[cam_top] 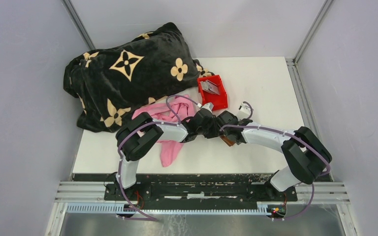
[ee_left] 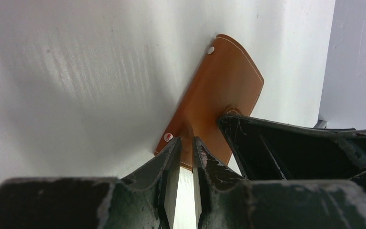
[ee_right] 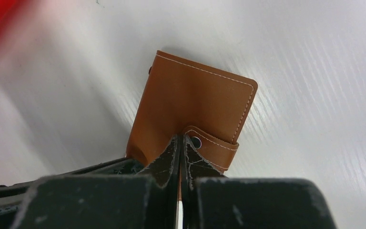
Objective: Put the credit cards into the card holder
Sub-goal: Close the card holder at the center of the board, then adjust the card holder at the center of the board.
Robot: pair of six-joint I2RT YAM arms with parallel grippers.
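The brown leather card holder lies on the white table between both grippers. My left gripper has its fingers close together with the tips slightly apart at the holder's near edge. My right gripper is shut on the card holder just beside its snap tab strap, a sliver of leather showing between the fingers. From above, only a brown corner of the card holder shows under the two wrists. Grey-silver credit cards rest in the red bin, apart from both grippers.
The red plastic bin stands just beyond the grippers. A pink cloth lies under the left arm. A black blanket with cream flower shapes fills the table's far left. Grey walls close in on both sides.
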